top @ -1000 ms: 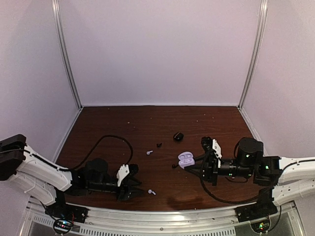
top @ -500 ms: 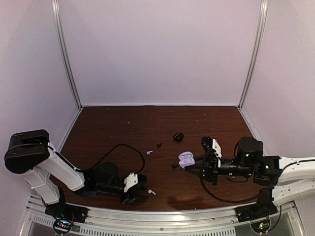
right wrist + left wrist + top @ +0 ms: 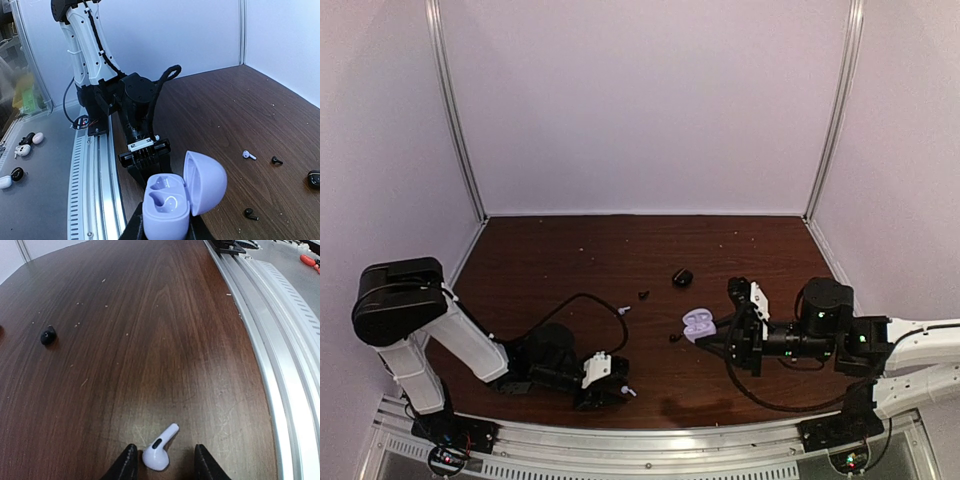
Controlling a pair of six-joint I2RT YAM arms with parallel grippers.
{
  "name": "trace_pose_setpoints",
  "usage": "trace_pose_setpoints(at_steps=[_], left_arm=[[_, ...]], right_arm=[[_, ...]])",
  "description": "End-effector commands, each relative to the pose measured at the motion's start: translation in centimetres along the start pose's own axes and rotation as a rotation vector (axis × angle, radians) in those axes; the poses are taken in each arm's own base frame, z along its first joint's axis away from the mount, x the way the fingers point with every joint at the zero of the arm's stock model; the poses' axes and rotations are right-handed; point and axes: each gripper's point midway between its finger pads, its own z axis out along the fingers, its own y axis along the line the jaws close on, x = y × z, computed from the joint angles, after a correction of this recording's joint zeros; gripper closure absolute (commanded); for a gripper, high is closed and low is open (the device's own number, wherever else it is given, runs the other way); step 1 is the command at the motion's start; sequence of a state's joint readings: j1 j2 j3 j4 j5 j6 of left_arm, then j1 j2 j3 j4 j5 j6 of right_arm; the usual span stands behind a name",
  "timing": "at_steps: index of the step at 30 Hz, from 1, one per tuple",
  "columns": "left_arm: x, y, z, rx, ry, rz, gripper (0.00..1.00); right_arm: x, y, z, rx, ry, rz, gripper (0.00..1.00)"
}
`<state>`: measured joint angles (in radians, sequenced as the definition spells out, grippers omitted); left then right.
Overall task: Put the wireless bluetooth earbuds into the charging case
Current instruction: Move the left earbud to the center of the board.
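A: Dark wood table (image 3: pixel 620 250), speckled. We see the left gripper (image 3: pixel 165 460) with jaws partly open, straddling the earbud (image 3: pixel 159 454) near the rail (image 3: pixel 270 365).
B: And the right gripper (image 3: pixel 165 231) clamps the open case (image 3: pixel 167 207). We'd centre, then close gently on the earbud's head, not the stem, so it doesn't squirt out.

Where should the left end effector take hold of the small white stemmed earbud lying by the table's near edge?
Probably across its rounded head, coming from the head end. The small white stemmed earbud lies flat on the dark wooden table, head toward the left end effector and thin stem angled away, so the open fingers flank the head.
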<state>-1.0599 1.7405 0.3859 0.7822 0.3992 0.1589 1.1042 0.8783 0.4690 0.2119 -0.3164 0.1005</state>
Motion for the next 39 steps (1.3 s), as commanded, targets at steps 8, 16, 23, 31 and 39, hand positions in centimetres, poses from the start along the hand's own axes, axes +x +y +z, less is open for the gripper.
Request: trace_pose_setpoints(at_steps=[8,16,23,31,39], left_arm=[[0.5,0.2,1.3,0.041,0.028,0.038,0.70],[-0.3,1.6,0.3,-0.057,0.015,-0.001,0.82],[-0.9,5.3,0.1,-0.252,0.014,-0.115,0.88],[-0.3,10.0,0.2,-0.491,0.032,-0.347,0.88],[-0.9,8.6,0.2,-0.418,-0.016,-0.350,0.72]], right_arm=[[-1.6,0.0,-0.1,0.000,-0.028,-0.014,0.87],[-0.7,-0.2,-0.3,0.009,-0.041,0.025,0.87],[-0.8,-0.6,-0.1,0.027,-0.032,0.014,0.87],[-0.8,-1.0,0.1,0.045,-0.029,0.012,0.87],[-0.8,-1.1,-0.2,0.059,-0.027,0.000,0.86]])
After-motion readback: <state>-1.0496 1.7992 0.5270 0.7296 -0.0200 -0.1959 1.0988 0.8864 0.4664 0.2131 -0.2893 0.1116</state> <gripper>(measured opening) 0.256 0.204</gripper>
